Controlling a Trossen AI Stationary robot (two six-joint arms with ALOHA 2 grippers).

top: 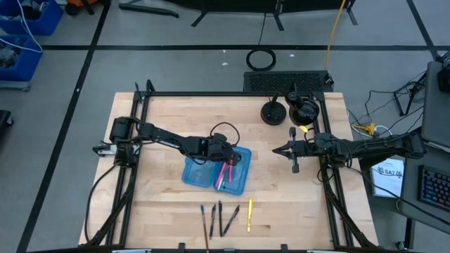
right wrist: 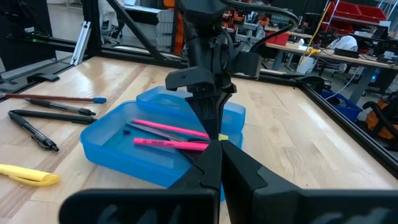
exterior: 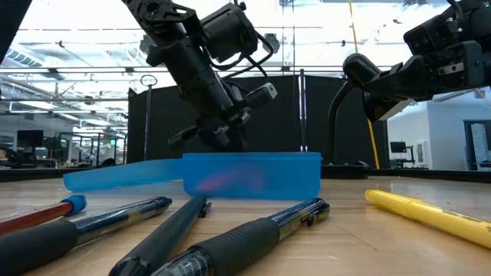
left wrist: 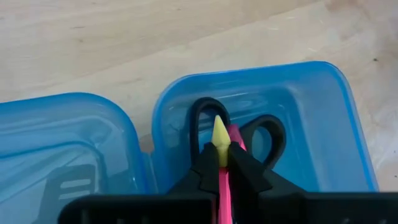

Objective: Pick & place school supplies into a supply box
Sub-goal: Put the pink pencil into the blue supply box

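The translucent blue supply box point(top: 204, 172) lies open at mid-table, its two halves side by side. My left gripper point(left wrist: 221, 152) stands over the right half point(left wrist: 311, 106), shut on a pink pen. In that half lie a second pink pen point(right wrist: 165, 144) and scissors with black handle loops point(left wrist: 272, 134). Several dark pens point(top: 219, 218) and a yellow one point(top: 249, 214) lie on the table near its near edge. My right gripper point(top: 278, 150) hovers shut to the right of the box, touching nothing. My left gripper pinches the pink pen near its yellow-tipped end point(left wrist: 219, 138) between its two fingers. The fingers point(right wrist: 208, 115) come from above, pointing down into the right half of the box, and lie across the pen. The pen's long pink part point(right wrist: 168, 129) reaches out sideways, low over the box floor.
Two black round objects point(top: 288, 110) stand near the table's far right corner, behind my right arm. A dark frame point(top: 140, 133) runs along the table's sides. In the low view the loose pens point(exterior: 230, 238) and the yellow one point(exterior: 430, 211) lie in front of the box point(exterior: 253, 175).
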